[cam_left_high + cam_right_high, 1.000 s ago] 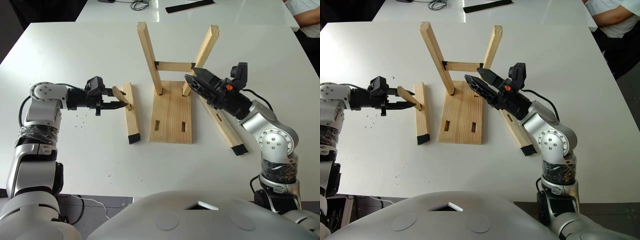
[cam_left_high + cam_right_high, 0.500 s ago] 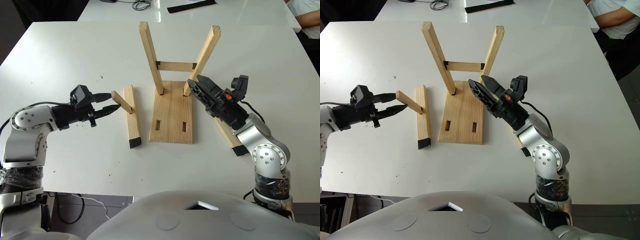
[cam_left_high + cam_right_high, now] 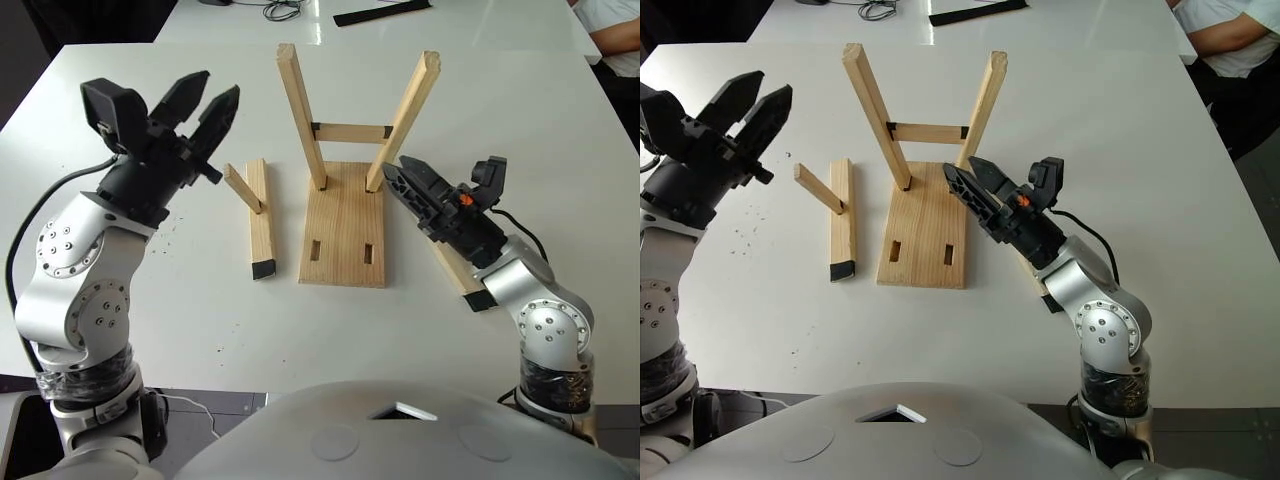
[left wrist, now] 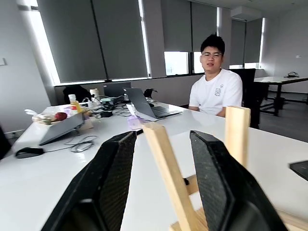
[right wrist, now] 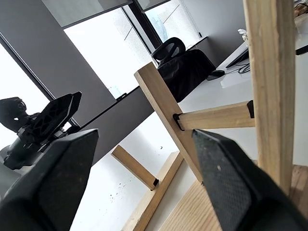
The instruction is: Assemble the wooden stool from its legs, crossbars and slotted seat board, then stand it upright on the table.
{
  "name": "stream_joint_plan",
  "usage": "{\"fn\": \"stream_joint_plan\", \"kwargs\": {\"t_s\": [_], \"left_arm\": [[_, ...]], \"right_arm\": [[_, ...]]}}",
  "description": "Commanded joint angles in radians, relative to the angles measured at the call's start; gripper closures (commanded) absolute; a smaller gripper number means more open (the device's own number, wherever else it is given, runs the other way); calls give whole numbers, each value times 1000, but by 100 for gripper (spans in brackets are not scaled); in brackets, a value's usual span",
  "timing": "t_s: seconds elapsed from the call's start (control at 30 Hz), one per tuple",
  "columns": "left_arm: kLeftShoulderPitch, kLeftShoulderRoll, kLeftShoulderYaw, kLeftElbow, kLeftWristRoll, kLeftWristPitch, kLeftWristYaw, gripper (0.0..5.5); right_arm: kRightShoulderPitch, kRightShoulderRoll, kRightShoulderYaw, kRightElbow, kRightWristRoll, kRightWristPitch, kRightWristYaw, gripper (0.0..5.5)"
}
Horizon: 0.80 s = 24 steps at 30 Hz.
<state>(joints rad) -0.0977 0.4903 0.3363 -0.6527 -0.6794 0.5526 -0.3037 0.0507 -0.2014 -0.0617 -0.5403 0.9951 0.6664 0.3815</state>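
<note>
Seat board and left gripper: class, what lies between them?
A loose leg with a short crossbar attached lies flat on the table between the seat board and the left gripper, clearest in the left eye view.

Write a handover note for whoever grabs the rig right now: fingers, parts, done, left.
Left gripper open, empty, raised left of the parts. Right gripper open, empty, near the base of the right upright leg.
Done: seat board flat on the table, both upright legs in its far slots, crossbar joining them.
Near slots empty. One loose leg with a crossbar stub lies left of the board, a second loose leg right, under the right arm.
Left: fit both, stand stool upright.
</note>
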Motion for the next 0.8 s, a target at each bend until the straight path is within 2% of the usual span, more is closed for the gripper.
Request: {"fn": "stream_joint_plan", "kwargs": {"t_s": [0.03, 0.13, 0.27, 0.53, 0.67, 0.8], "left_arm": [[11, -105, -70, 59, 133, 58, 219, 343], [86, -197, -139, 9, 176, 60, 297, 343], [39, -267, -171, 32, 230, 25, 359, 343], [-165, -254, -80, 2, 227, 41, 421, 343], [-140, -257, -132, 72, 272, 41, 397, 343], [-48, -304, -204, 278, 321, 31, 372, 343]], "right_arm": [[-35, -6, 1, 4, 29, 17, -17, 194], [-51, -12, 8, 11, 39, 29, -15, 194], [-62, -6, 21, 14, 41, 28, -23, 194], [-74, -10, 21, 18, 52, 29, -25, 194], [-94, 0, 35, 38, 49, 27, -27, 194], [-119, 4, 52, 59, 49, 33, -21, 194]]}}
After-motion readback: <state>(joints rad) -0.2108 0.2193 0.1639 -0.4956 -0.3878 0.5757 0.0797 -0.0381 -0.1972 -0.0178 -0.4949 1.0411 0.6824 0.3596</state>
